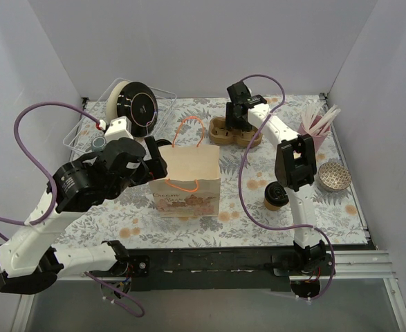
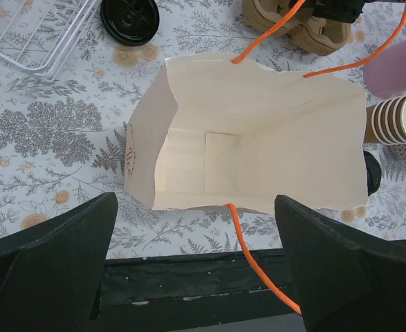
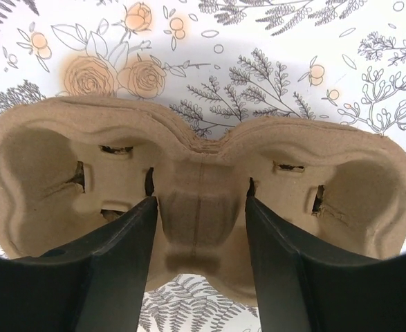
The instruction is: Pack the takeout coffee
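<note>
While coffee cup (image 1: 275, 196) is sitting lower right in top view, outside bag (image 2: 292, 152), we are hovering left gripper (image 2: 196, 199), jaws wide apart, over bag mouth, likely to steady it; right gripper (image 3: 201, 202), jaws apart, is straddling cup carrier (image 3: 37, 166) ridge, probably for lifting.

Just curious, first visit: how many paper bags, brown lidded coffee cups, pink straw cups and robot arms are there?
paper bag: 1
brown lidded coffee cup: 1
pink straw cup: 1
robot arms (left arm, right arm): 2
Total: 5
</note>
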